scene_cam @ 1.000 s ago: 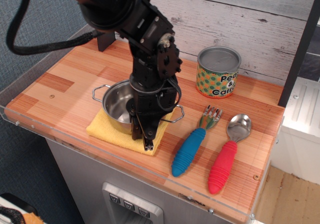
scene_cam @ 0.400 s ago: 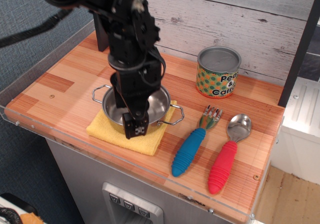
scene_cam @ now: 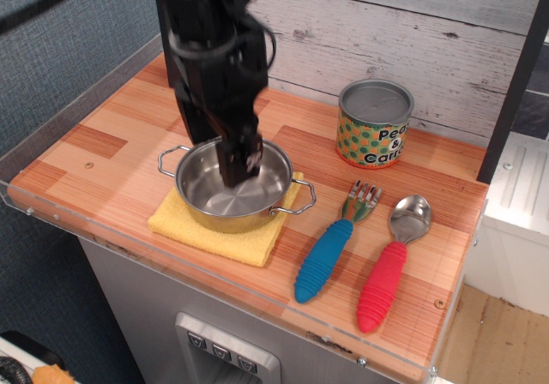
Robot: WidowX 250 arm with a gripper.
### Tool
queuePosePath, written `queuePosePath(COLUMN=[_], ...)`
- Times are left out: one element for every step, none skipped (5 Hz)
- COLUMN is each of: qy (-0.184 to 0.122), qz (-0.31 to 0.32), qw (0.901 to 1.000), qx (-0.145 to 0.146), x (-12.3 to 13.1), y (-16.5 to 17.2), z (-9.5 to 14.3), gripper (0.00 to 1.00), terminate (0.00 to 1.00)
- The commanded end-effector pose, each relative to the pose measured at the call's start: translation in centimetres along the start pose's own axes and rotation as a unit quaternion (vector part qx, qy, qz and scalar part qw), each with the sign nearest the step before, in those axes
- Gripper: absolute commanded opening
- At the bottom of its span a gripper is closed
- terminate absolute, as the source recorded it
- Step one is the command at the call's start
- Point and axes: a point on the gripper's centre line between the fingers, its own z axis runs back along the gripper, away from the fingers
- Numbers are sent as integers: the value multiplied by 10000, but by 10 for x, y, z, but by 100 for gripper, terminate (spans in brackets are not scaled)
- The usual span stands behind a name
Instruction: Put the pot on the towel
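The shiny steel pot (scene_cam: 230, 204) sits upright on the yellow towel (scene_cam: 214, 235) near the front left of the wooden counter. Its two wire loop handles stick out left and right. My black gripper (scene_cam: 239, 171) hangs above the pot's bowl, clear of the rim and holding nothing. It is motion-blurred, so I cannot make out how the jaws stand. The arm rises from it toward the top left and hides the pot's back rim.
A tin can (scene_cam: 374, 125) with a green-orange dotted label stands at the back right. A blue-handled fork (scene_cam: 331, 250) and a red-handled spoon (scene_cam: 386, 274) lie right of the towel. A clear plastic rim (scene_cam: 51, 217) edges the counter's front and left.
My gripper has let go of the pot's front rim and risen up and back. It now hangs over the bowl. The pot stays on the towel.
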Motion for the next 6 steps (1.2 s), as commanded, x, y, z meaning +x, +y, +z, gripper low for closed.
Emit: queuePosePath(qy=[-533, -841, -902, -975, -918, -918], qz=[1371, 1975, 2462, 2466, 2181, 2181], qw=[9889, 9763, 9645, 9634, 9709, 9709], qx=[-211, -267, -311, -401, -368, -368], x=[27, 47, 67, 89, 101, 101], y=[35, 44, 47, 47, 45, 45], z=[7, 5, 4, 4, 11, 11], gripper=[100, 100, 100, 100, 100, 100], terminate=[0, 0, 0, 0, 0, 100])
